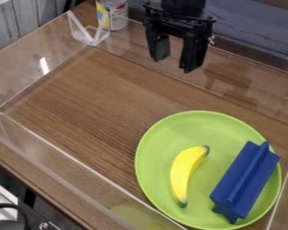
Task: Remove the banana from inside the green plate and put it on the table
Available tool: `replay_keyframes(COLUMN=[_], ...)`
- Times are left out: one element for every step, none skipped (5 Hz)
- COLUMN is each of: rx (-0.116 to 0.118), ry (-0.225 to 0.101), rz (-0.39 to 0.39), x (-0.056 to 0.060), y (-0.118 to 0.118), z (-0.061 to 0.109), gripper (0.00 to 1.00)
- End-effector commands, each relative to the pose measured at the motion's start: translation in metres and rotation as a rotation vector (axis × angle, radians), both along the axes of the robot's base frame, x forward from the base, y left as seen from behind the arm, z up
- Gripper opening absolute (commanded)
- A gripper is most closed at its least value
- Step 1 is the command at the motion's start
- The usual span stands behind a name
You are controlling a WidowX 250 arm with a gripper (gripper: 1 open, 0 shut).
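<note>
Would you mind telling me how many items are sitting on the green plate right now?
2: the banana lies left of centre on the green plate, and a blue block lies on its right side. Nothing seems hidden.

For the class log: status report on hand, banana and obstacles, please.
Hand open, empty, hanging over far table. Banana in green plate. Blue block beside it.

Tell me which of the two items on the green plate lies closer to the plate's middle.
The banana, yellow and curved, lies near the middle of the green plate; the blue block sits out by the right rim.
</note>
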State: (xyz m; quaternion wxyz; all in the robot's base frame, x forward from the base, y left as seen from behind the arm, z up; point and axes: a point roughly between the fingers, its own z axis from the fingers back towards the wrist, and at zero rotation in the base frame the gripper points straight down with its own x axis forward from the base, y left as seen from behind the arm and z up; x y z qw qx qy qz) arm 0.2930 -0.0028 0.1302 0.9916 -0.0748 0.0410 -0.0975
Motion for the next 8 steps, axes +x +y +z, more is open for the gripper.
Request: replay_keyframes(rx=[0.000,-0.002,-0.005,-0.013,-0.014,-0.009,-0.006,0.004], ry=[-0.079,-0.083,-0.058,-0.048,-0.049,-0.052,-0.051,-0.042], rz=[0.006,0.005,-0.003,-0.041,-0.081,-0.111,-0.129,-0.134], x=[0.005,0.007,0.002,-0.018,-0.033,-0.046,-0.057,-0.062], y=[0.003,0.003,-0.002,-0.020,-0.039,-0.061,-0.078,-0.085], z=[0.023,0.023,0.013,0.009,0.003,-0.005,-0.015,-0.028], gripper=[1.00,1.00,1.00,1.00,1.00,1.00,1.00,1.00])
